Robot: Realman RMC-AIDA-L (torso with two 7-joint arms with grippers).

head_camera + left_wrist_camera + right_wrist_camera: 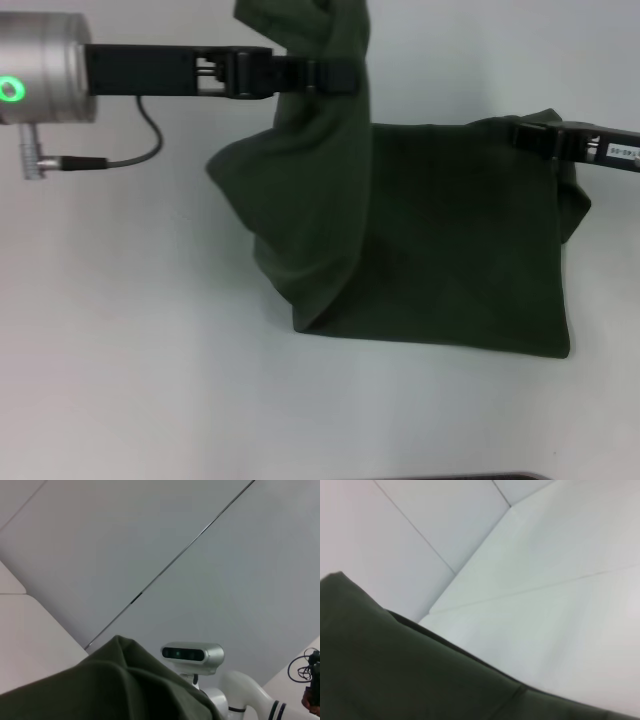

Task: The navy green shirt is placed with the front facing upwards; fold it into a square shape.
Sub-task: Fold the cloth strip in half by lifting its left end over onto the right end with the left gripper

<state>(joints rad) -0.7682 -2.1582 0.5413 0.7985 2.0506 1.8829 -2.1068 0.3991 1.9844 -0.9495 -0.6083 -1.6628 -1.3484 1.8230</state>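
Midway through, by my judgement: the navy green shirt [450, 240] lies partly folded at centre-right, the left gripper [310, 77] pinching a lifted flap at upper centre, the right gripper [535, 138] pinching its upper-right edge, squaring remains.

Dark olive-green shirt [440, 240] lying partly folded on a white surface, its left portion lifted and draped upward

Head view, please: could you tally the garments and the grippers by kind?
Garments: 1, the navy green shirt
Grippers: 2, the left gripper and the right gripper, both at the shirt
Total: 3
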